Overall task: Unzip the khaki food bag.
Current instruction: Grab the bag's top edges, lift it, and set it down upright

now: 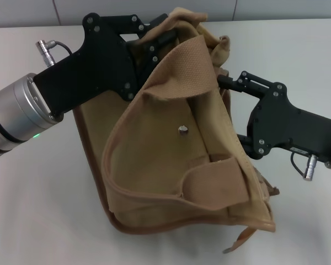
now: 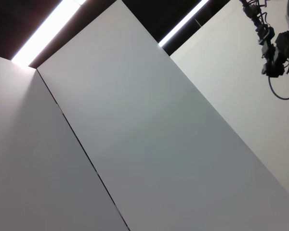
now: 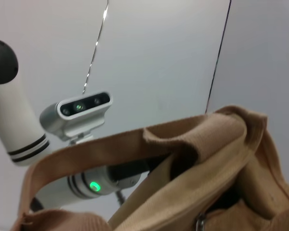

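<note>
The khaki food bag stands tilted in the middle of the white table, its front pocket and silver snap facing me, and its wide handles flop loosely. My left gripper comes in from the left and is shut on fabric at the bag's top edge, partly under a handle. My right gripper reaches in from the right against the bag's upper side, its tips hidden by fabric. The right wrist view shows a handle and a metal zipper pull at the bag's top. The left wrist view shows no bag.
The white table surrounds the bag. A loose strap end hangs at the bag's lower right corner. The right wrist view shows my left wrist camera and the left arm's green light.
</note>
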{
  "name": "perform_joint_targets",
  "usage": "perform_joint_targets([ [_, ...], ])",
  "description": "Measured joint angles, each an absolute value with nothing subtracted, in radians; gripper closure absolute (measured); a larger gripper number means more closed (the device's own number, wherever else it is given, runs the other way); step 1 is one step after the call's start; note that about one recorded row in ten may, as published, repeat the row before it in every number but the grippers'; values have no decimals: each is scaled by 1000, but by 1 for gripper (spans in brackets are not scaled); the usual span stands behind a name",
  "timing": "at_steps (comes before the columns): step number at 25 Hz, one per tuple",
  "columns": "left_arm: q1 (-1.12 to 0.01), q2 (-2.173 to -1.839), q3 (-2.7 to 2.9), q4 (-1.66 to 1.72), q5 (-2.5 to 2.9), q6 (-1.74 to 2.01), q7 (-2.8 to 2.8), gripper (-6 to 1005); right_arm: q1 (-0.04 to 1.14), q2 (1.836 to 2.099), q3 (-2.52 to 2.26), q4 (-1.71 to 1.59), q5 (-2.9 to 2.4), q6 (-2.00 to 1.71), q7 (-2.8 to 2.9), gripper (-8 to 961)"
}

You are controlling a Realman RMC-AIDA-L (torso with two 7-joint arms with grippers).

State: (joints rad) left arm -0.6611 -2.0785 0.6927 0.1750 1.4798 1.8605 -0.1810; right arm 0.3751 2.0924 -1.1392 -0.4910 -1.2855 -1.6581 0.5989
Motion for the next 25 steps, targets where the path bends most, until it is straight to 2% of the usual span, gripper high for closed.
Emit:
perform_joint_targets([
  [6, -661, -2079, 695, 172, 1480, 1864, -181, 914, 379, 2092, -1196, -443, -1208, -1677, 501, 240],
  [14, -661, -2079, 698, 172, 1480, 1869, -181, 914, 396, 2092, -1234, -420, -1186, -1671, 451, 475],
  [19, -660, -2079, 701, 171, 1481, 1879, -181, 914, 431, 2092, -1235, -402, -1184, -1641, 449, 483],
  [25, -654, -2080, 702, 170, 1481, 1893, -182, 914, 469, 2092, -1266, -388, -1146, -1587, 454, 564],
])
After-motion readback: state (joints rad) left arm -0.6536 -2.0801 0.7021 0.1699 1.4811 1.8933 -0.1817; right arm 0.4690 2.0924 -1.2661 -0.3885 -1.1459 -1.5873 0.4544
